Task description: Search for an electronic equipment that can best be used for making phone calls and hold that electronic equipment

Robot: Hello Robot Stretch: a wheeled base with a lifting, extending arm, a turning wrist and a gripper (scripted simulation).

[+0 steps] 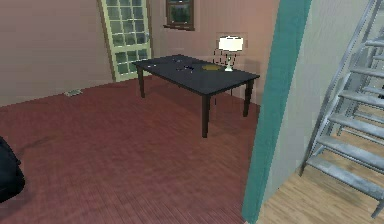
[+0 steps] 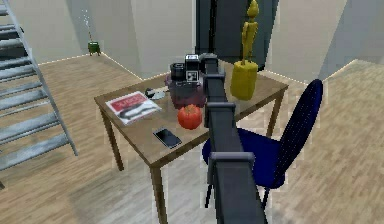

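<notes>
A grey metal staircase (image 2: 25, 100) rises at the arm side view's left, above a pale plank floor. Beside it stands a light wooden rectangular table (image 2: 135, 128), with a deep blue padded chair (image 2: 290, 130) drawn up to its right edge. The robot's dark square arm (image 2: 225, 140) reaches up over the table's near right part, and the gripper (image 2: 185, 88) sits above the middle of the tabletop among small dark things, so whether it holds anything cannot be told. A tall yellow figure statue (image 2: 247, 60) stands at the table's far right corner. A flat red and white book (image 2: 130, 105) lies toward the left edge. A small round red thing (image 2: 189, 117) rests just left of the arm, and close beside it, by the near edge, lies a thin dark rectangular phone (image 2: 167, 137), flat on the wood. In the forward view, a long dark table (image 1: 200, 80) stands on a red floor, with a white-shaded lamp (image 1: 231, 45) at its far right corner.
</notes>
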